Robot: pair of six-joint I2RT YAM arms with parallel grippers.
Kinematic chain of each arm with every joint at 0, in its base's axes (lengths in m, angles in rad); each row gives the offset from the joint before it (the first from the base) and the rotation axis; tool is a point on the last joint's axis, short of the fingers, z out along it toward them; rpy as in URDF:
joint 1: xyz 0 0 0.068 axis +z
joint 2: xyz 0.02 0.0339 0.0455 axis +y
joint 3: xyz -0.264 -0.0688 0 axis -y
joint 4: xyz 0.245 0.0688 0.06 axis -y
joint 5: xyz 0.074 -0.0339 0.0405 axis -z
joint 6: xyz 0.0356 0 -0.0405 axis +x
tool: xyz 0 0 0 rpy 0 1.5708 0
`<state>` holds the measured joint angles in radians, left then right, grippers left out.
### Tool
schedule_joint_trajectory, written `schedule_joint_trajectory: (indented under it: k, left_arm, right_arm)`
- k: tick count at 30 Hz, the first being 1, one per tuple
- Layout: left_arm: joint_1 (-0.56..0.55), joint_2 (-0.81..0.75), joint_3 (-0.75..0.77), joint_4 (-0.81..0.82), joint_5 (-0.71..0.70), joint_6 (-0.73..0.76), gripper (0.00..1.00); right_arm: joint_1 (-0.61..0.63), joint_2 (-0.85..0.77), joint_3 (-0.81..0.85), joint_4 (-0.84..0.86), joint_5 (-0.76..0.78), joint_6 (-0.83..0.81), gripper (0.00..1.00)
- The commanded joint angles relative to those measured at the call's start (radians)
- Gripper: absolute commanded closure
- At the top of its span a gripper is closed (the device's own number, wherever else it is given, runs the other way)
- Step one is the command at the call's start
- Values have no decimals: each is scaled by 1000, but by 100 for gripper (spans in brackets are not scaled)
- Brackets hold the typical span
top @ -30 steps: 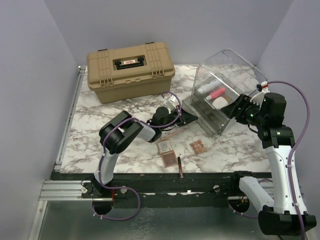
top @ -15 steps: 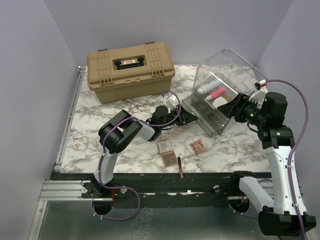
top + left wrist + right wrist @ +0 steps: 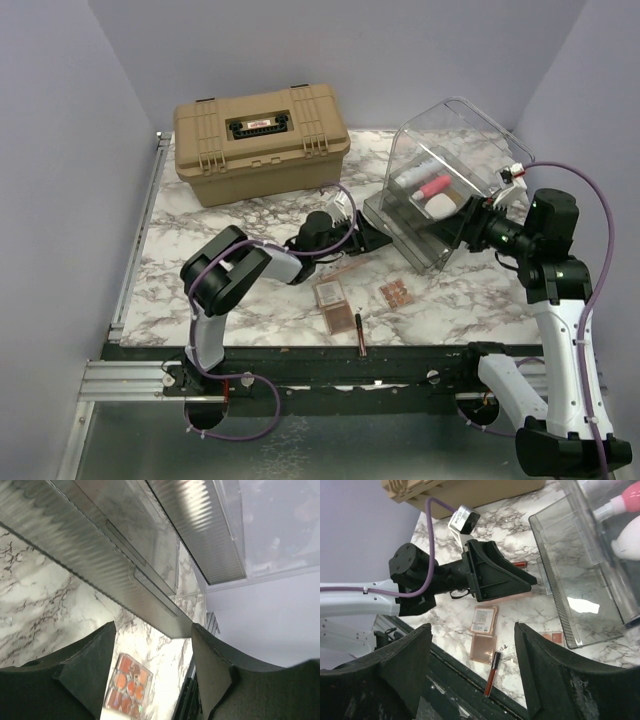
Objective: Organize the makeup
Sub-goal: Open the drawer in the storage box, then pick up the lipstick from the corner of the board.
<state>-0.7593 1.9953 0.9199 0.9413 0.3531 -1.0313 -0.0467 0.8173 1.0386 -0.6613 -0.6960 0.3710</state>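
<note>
No writing readable: label on tan case (image 3: 262, 125) too small.
Pink tube (image 3: 432, 187), white tube (image 3: 415, 172), white oval (image 3: 440, 206) lie in tilted clear bin (image 3: 470, 125), back right of table (image 3: 180, 220). Tubes' long way runs left-right.
Three palettes (image 3: 331, 292) and pencil (image 3: 360, 333) near front edge. Pencil runs front-back.
Left gripper (image 3: 152, 680): jaws apart, tips by bin drawer.
Right gripper (image 3: 472, 675): jaws apart, empty.
</note>
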Motion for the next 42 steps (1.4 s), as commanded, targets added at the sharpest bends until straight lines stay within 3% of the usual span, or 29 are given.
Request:
schedule_joint_trajectory:
  k: [1, 10, 18, 30, 34, 36, 39, 42]
  left_arm:
    - [11, -129, -77, -63, -48, 85, 35]
    - [38, -421, -229, -244, -243, 214, 24]
    - [49, -627, -260, -481, -480, 306, 12]
    - [79, -691, -289, -578, -565, 292, 8]
    - [83, -687, -277, -594, -576, 293, 7]
    - [88, -687, -273, -604, -580, 296, 8]
    - [97, -697, -267, -633, -581, 301, 7]
    - [107, -734, -283, -666, -592, 306, 7]
  right_arm:
    - [-4, -29, 37, -69, -75, -43, 27]
    - [-1, -59, 51, -166, -56, -83, 27]
    - [7, -95, 22, -234, -4, -134, 29]
    - [87, -103, -16, -281, 104, -147, 30]
    - [305, -59, -33, -249, 364, -53, 30]
    - [541, -2, -63, -210, 545, 58, 30]
    - [1006, 109, -48, -185, 989, 257, 27]
    - [1199, 287, 25, -258, 1166, 358, 27]
